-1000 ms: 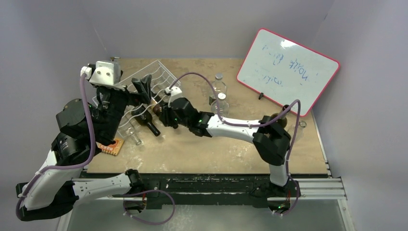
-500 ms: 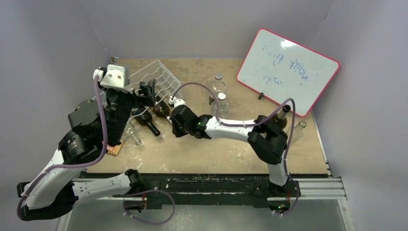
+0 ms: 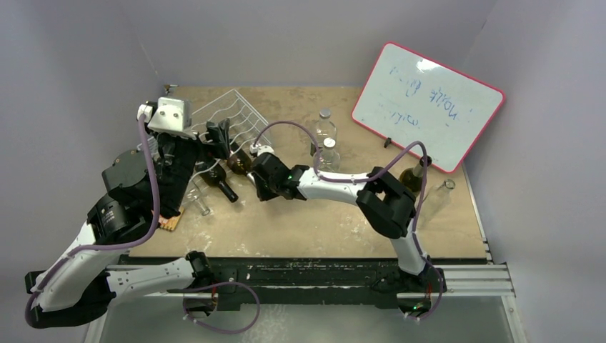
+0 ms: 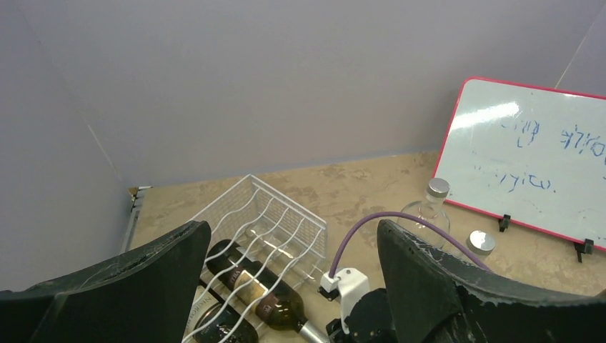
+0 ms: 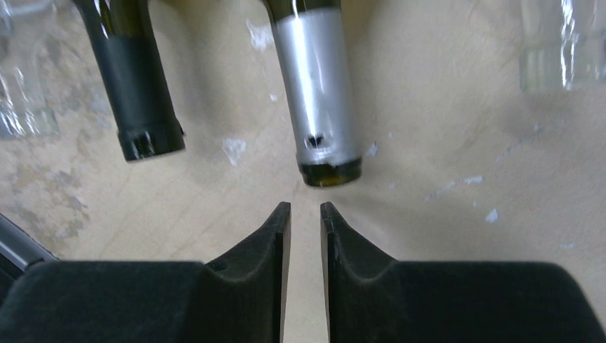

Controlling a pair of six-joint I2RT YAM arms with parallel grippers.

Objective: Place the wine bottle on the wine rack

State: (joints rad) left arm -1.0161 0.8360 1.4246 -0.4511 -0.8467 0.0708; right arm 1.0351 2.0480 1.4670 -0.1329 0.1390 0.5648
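Top view: the dark glass wine bottle (image 3: 239, 161) is laid on the near end of the white wire wine rack (image 3: 232, 113), far left.

Left wrist: the left gripper (image 4: 289, 236) is spread wide.

Right wrist: the right gripper (image 5: 305, 214) is nearly pressed together, empty, just short of the bottle's silver-foiled neck (image 5: 318, 93).

Top cam overhead; L wrist sees rack (image 4: 266, 214); R wrist close, prob. same bottles (image 5: 318, 93).
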